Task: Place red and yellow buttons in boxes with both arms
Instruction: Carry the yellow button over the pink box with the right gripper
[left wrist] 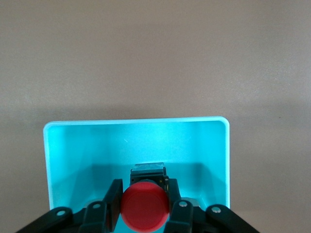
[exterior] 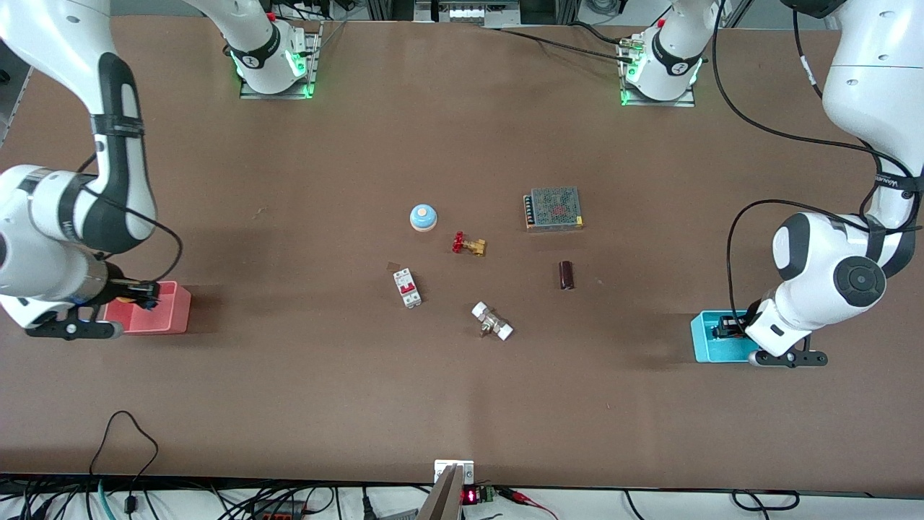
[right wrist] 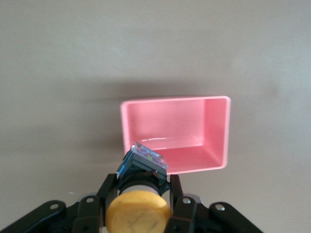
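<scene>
My left gripper (left wrist: 144,186) is shut on the red button (left wrist: 145,209), gripping its black base, and holds it down inside the cyan bin (left wrist: 136,121). I cannot tell if it touches the floor. In the front view this gripper (exterior: 725,328) is in the cyan bin (exterior: 704,339) at the left arm's end of the table. My right gripper (right wrist: 142,179) is shut on the orange-yellow button (right wrist: 138,213) and holds it over the rim of the empty pink bin (right wrist: 216,131). In the front view this gripper (exterior: 144,295) is over the pink bin (exterior: 170,310).
Mid-table lie a light-blue domed disc (exterior: 423,217), a brass valve with a red handwheel (exterior: 469,245), a white circuit breaker (exterior: 408,287), a white-ended fitting (exterior: 492,321), a dark cylinder (exterior: 567,275) and a meshed power supply (exterior: 554,209).
</scene>
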`<state>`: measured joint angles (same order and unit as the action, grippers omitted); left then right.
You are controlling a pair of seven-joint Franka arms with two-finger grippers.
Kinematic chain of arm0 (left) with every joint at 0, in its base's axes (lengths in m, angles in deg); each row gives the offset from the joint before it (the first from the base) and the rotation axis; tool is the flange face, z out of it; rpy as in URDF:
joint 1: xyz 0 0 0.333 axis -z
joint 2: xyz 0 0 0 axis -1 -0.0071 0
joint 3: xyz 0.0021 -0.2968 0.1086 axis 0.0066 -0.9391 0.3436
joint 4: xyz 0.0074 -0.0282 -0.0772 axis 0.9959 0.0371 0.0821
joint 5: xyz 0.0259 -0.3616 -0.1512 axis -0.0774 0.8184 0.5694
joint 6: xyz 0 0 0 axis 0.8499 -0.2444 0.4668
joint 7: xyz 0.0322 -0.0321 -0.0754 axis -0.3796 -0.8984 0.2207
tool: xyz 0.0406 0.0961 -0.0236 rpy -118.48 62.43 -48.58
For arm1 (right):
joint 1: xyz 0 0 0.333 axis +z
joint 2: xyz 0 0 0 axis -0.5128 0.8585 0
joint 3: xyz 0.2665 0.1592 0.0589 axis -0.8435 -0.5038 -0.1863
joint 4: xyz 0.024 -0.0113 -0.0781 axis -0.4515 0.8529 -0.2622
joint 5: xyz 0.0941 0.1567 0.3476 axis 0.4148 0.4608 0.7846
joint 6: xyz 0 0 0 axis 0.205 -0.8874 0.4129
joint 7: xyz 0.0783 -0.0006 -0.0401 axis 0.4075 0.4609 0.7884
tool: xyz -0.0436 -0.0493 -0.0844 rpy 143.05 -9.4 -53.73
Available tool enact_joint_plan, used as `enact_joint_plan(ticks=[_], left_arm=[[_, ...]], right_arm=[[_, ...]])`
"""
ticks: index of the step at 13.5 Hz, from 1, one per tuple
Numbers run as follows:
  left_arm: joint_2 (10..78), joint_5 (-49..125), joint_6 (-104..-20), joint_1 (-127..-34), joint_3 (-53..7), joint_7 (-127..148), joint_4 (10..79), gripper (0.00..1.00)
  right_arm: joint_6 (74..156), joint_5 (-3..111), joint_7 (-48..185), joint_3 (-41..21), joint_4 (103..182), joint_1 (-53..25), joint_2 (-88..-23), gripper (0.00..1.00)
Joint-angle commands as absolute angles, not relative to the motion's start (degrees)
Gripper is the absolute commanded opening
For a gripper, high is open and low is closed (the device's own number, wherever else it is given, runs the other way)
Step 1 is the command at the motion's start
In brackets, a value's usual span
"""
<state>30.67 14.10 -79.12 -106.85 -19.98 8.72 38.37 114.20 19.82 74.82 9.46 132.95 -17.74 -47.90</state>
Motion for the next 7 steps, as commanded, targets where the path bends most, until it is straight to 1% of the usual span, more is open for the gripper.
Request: enact_joint_plan(ticks=[1, 4, 7], left_arm=[[30.53, 14.37, -79.67, -107.44, -20.4, 7.19, 37.97, 0.59], [31.66, 14.37, -79.67, -107.26, -20.48, 7.46, 37.53, 0.73], [35.96, 14.37, -79.15, -106.73, -21.1, 8.16, 37.88, 0.85]], right_arm=[[116.5, 20.16, 80.19, 9.04, 133.35, -20.47, -46.75, 0.35], [118.44, 20.69, 81.7, 8.96, 133.35, -21.97, -44.82, 0.35], [120.37, 21.04, 82.93, 8.6, 133.35, -22.76, -43.76, 0.35]])
